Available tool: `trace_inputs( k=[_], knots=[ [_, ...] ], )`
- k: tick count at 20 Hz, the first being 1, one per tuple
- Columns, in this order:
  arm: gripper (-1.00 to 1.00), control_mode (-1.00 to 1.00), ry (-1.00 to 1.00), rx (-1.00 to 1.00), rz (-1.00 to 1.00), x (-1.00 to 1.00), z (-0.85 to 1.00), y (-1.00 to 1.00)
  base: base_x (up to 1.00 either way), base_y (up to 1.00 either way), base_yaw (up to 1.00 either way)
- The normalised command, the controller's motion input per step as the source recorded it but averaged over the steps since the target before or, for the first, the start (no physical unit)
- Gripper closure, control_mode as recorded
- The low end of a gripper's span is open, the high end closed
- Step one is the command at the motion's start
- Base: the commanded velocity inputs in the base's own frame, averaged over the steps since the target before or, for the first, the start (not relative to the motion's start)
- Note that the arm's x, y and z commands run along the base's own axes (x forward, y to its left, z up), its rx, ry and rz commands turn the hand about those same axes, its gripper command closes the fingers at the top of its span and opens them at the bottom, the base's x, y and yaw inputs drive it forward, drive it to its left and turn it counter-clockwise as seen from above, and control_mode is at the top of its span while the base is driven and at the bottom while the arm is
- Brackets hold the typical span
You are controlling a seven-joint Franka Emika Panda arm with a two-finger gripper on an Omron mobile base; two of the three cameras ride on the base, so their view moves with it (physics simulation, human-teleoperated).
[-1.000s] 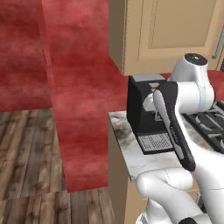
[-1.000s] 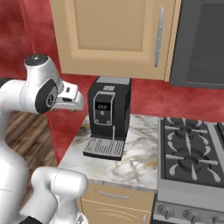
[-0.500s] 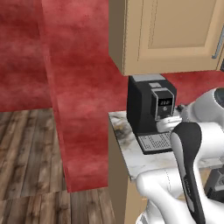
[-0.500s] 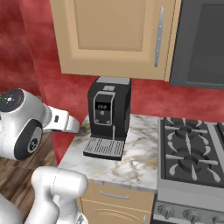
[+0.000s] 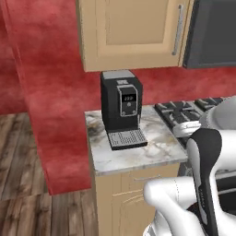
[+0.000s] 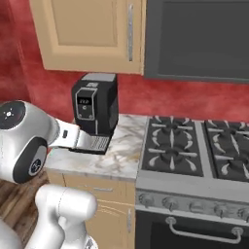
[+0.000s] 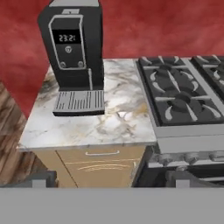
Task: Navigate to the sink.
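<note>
The gripper shows two dark tips far apart, jaws wide, holding nothing; ahead sits a black coffee machine on a marble counter, beside the gas stove; no sink here

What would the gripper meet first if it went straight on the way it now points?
Probably the marble countertop, just right of the coffee machine and left of the gas stove; depth is unclear, so this is a guess.
</note>
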Motion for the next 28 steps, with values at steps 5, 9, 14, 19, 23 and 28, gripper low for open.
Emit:
trace_inputs(
  k=[5, 9, 14, 19, 23, 28],
  knots=[
    [-1.00, 1.00, 0.00, 0.00, 0.00, 0.00, 0.00, 0.00, -0.95, -0.91, -0.14],
    [-1.00, 1.00, 0.00, 0.00, 0.00, 0.00, 0.00, 0.00, -0.72, -0.99, -0.14],
    [-1.00, 1.00, 0.00, 0.00, 0.00, 0.00, 0.00, 0.00, -0.03, -1.00, -0.03],
    [-1.00, 1.00, 0.00, 0.00, 0.00, 0.00, 0.00, 0.00, -0.03, -1.00, -0.09],
    [-1.00, 1.00, 0.00, 0.00, 0.00, 0.00, 0.00, 0.00, 0.10, -0.53, -0.73],
    [-1.00, 1.00, 0.00, 0.00, 0.00, 0.00, 0.00, 0.00, 0.00, 0.00, -1.00]
  ],
)
